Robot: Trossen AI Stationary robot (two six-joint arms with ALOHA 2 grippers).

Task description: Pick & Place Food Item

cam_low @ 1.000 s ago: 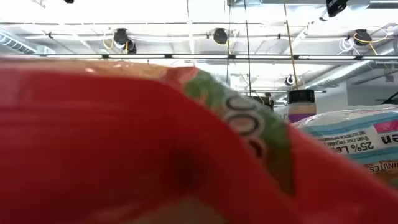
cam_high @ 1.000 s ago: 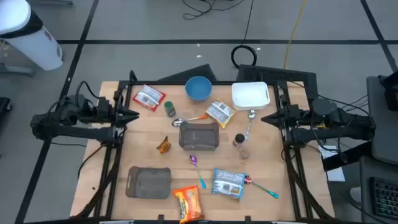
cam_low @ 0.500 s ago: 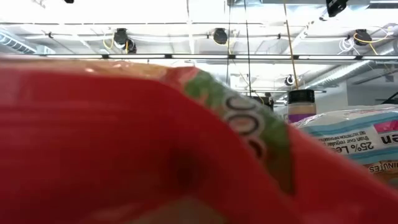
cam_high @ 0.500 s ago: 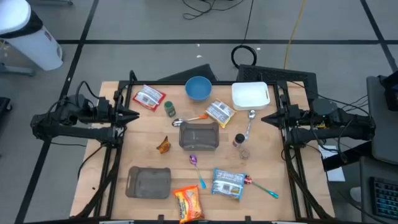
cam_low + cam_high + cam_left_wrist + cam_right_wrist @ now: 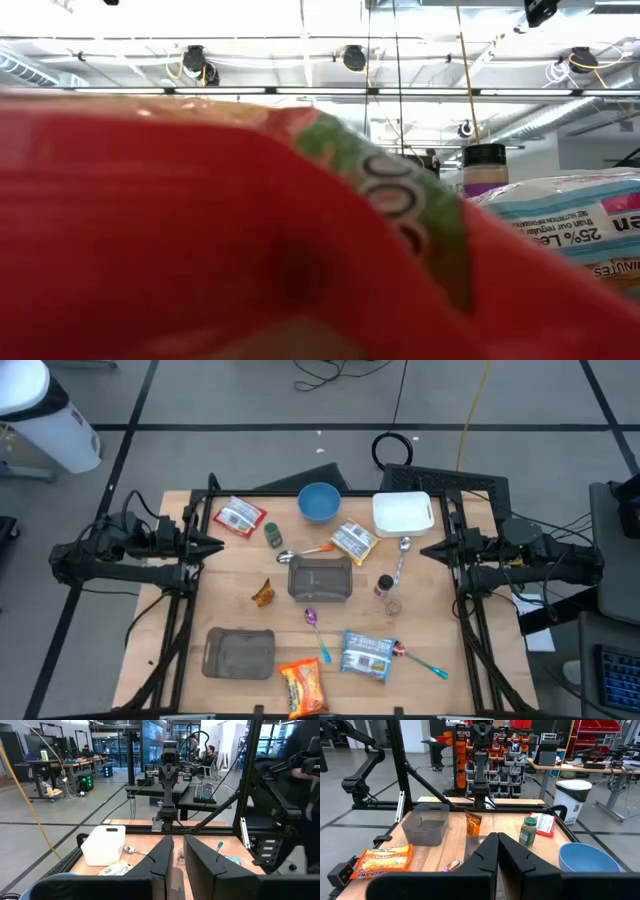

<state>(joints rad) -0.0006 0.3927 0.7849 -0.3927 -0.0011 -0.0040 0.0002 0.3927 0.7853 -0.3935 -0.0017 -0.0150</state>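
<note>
Several food packets lie flat on the wooden table [image 5: 225, 585]: a red-and-white one [image 5: 240, 516], a yellow-and-white one [image 5: 353, 540], a small orange one [image 5: 262, 593], a blue-and-white one [image 5: 367, 655] and an orange noodle packet [image 5: 303, 687], which fills the low view [image 5: 200, 230]. My left gripper [image 5: 218, 545] hovers at the table's left edge, its fingers a narrow gap apart [image 5: 178, 851], empty. My right gripper [image 5: 425, 550] hovers at the right edge, shut and empty [image 5: 496, 839].
A blue bowl [image 5: 319, 501], a white tub [image 5: 403, 513], a green jar [image 5: 273, 535], a clear grey container [image 5: 320, 578], a grey tray [image 5: 240, 652], a shaker [image 5: 385, 588] and four spoons [image 5: 316, 626] stand about the table. Free wood lies at mid left.
</note>
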